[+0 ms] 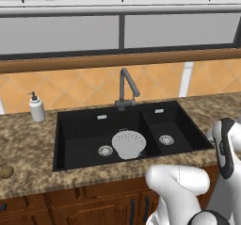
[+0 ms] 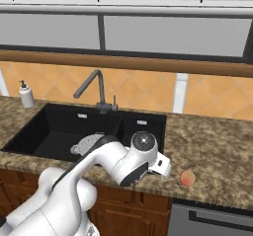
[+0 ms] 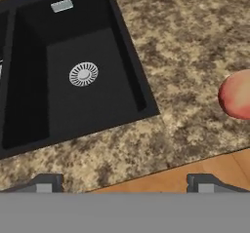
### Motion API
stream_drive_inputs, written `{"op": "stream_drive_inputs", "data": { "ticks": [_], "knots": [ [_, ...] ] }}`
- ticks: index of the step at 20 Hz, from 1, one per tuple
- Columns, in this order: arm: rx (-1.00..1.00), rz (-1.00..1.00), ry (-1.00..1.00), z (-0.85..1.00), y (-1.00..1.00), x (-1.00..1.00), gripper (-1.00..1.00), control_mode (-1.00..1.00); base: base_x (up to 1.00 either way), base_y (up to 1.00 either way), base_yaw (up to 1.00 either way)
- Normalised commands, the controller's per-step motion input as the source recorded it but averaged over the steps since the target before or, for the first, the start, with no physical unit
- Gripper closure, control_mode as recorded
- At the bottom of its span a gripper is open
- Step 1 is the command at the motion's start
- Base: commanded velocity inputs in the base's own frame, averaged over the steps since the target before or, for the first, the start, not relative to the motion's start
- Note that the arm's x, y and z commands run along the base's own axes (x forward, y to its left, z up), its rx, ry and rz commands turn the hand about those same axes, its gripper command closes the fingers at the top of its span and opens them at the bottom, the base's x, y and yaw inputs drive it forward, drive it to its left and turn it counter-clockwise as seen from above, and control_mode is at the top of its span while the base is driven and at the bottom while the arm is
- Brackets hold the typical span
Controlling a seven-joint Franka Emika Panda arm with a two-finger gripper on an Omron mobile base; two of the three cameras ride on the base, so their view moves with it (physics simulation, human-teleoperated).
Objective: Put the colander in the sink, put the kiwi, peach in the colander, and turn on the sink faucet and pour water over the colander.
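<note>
Colander sits in the large left basin of the black sink, tipped a little, beside the round drain. Faucet stands at the far rim, spout angled over the basins. Kiwi lies on the granite desk far left, near its front edge. Peach rests on the desk right of the sink, near the front edge. Claw spread wide, holding nothing, above the desk's near edge between small basin and peach. Soap bottle far left.
</note>
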Motion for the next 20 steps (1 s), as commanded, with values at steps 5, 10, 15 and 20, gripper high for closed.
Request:
{"op": "stream_drive_inputs", "data": {
  "ticks": [5,10,15,20],
  "knots": [
    [-0.24,0.0,-0.01,-0.08,-0.5,-0.04,-1.0,-1.0,0.0,0.0,0.0],
    [-0.02,-0.04,0.04,0.08,-0.39,0.16,-1.0,-1.0,0.0,0.0,0.0],
    [0.08,0.0,0.09,0.0,-0.51,0.14,-1.0,-1.0,0.0,0.0,0.0],
    [0.1,0.01,0.05,-0.14,-0.53,0.25,-1.0,-1.0,0.0,0.0,0.0]
  ]
}}
